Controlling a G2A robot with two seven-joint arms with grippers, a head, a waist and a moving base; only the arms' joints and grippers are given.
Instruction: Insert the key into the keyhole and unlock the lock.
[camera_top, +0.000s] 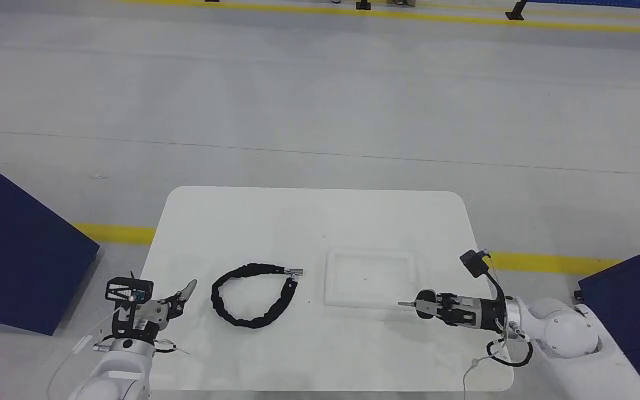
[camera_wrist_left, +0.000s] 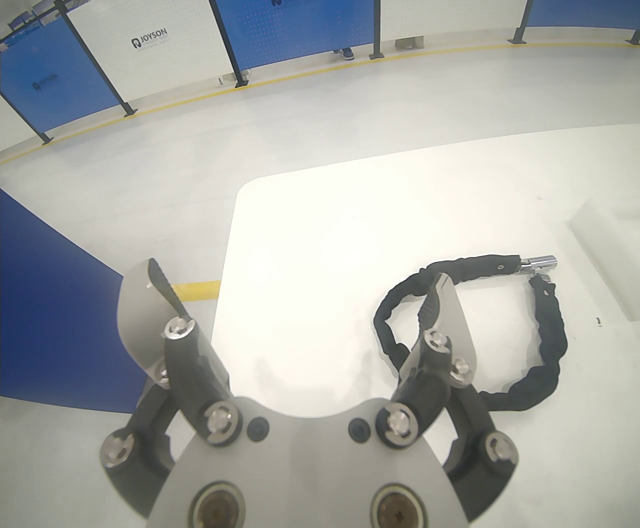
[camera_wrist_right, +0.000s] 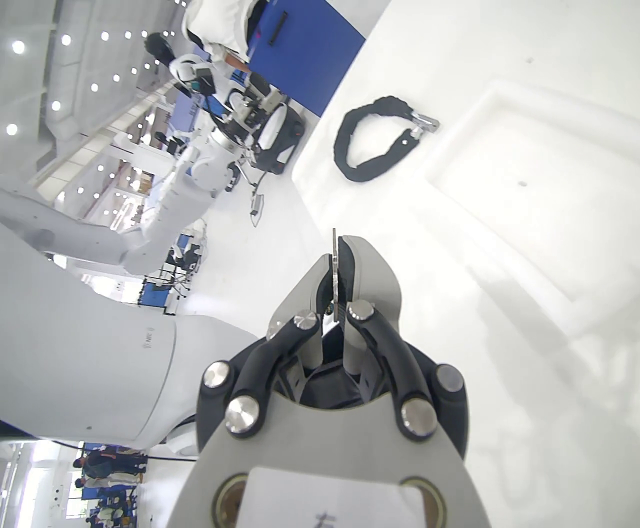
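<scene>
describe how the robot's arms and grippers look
Both arms have smooth, rounded white shells, as on the right arm, with a black wrist section and thin cables trailing near each wrist. The left gripper and right gripper match: curved silver metal fingers with black ribbed pads, black linkage bars, round silver bolt heads and a silver base plate.

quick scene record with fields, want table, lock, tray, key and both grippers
table: white rounded table
lock: black fabric-sleeved chain lock, lying in a loop on the table, silver cylinder end toward the tray
tray: shallow white rectangular tray, beside the lock
key: thin flat metal key, pinched in the right gripper, apart from the lock
left gripper: open, holding nothing, near the lock's loop
right gripper: shut on the key, near the tray
</scene>
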